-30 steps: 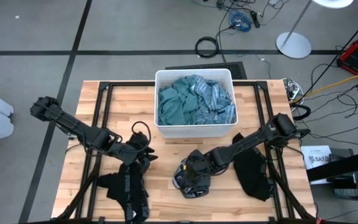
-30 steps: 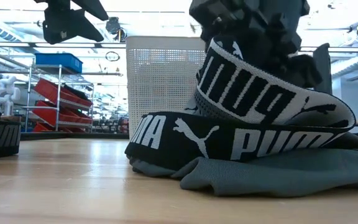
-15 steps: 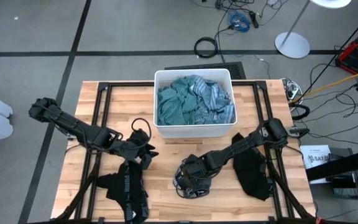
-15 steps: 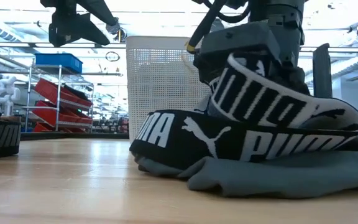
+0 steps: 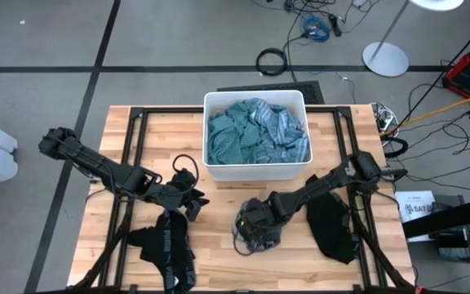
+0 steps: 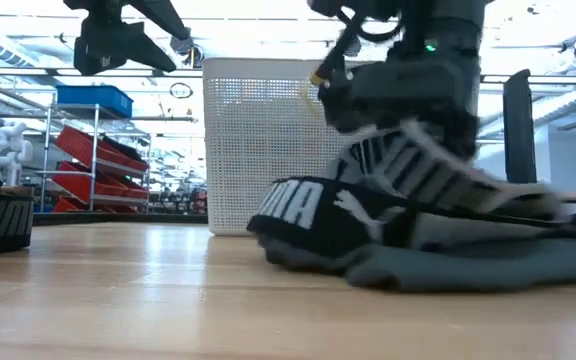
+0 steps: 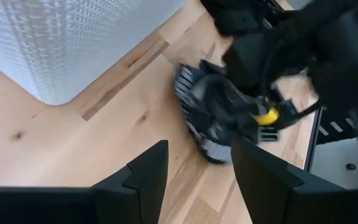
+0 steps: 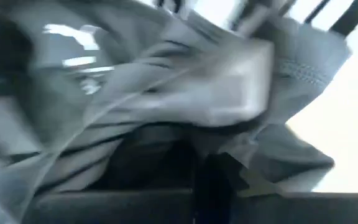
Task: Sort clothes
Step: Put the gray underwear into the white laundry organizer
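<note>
The right gripper (image 5: 257, 227) is down on a grey garment with a black-and-white lettered waistband (image 5: 255, 235), which lies bunched on the wooden table (image 5: 219, 204) near the middle, just in front of the white plastic bin (image 5: 255, 102). Its jaws are shut on the grey cloth, and in the low view the waistband (image 6: 313, 205) looks pulled up a little under the gripper (image 6: 398, 110).

The left gripper (image 5: 192, 204) hangs above the table to the left of that garment, not touching any cloth. Its jaws stand partly open with nothing between them; the left wrist view shows its two dark fingers (image 7: 148, 177) apart over bare wood.

A black garment with white lettering (image 5: 168, 249) lies at the near left of the table. Another black garment (image 5: 330, 227) lies at the near right. The bin holds a heap of teal-green and light blue clothes (image 5: 255, 135).
</note>
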Controlling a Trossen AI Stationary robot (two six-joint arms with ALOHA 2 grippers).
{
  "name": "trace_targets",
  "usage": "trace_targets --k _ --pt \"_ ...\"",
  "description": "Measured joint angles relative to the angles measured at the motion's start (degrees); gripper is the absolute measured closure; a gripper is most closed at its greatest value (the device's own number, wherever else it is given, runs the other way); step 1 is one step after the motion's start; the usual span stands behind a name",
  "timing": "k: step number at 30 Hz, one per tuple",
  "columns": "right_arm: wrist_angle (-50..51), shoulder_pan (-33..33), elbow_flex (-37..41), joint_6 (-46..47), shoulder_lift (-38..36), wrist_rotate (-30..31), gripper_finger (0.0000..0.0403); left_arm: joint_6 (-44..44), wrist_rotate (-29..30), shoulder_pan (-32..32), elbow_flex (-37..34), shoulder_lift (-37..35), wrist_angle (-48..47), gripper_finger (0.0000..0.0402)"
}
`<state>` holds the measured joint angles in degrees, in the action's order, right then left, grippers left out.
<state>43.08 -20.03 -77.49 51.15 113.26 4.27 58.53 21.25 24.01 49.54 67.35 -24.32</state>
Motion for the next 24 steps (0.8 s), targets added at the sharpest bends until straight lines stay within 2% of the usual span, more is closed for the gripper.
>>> trace_targets --k 7,15,19,24 --pt "-1.0 0.5 -0.3 -3.9 -9.9 2.2 0.0400 2.0 1.8 0.0 0.0 0.0 -0.1 0.0217" --pt "-2.0 0.8 -0.5 -10.8 -23.9 10.7 0.0401 2.7 4.0 0.0 0.0 0.0 1.4 0.0217" --pt "-5.9 2.4 -0.6 -16.2 -30.8 13.9 0.0402 2.7 5.4 0.0 0.0 0.0 3.1 0.0217" --pt "-14.7 6.3 -0.6 -24.4 -37.3 13.8 0.0402 2.7 6.7 0.0 0.0 0.0 4.7 0.0217"
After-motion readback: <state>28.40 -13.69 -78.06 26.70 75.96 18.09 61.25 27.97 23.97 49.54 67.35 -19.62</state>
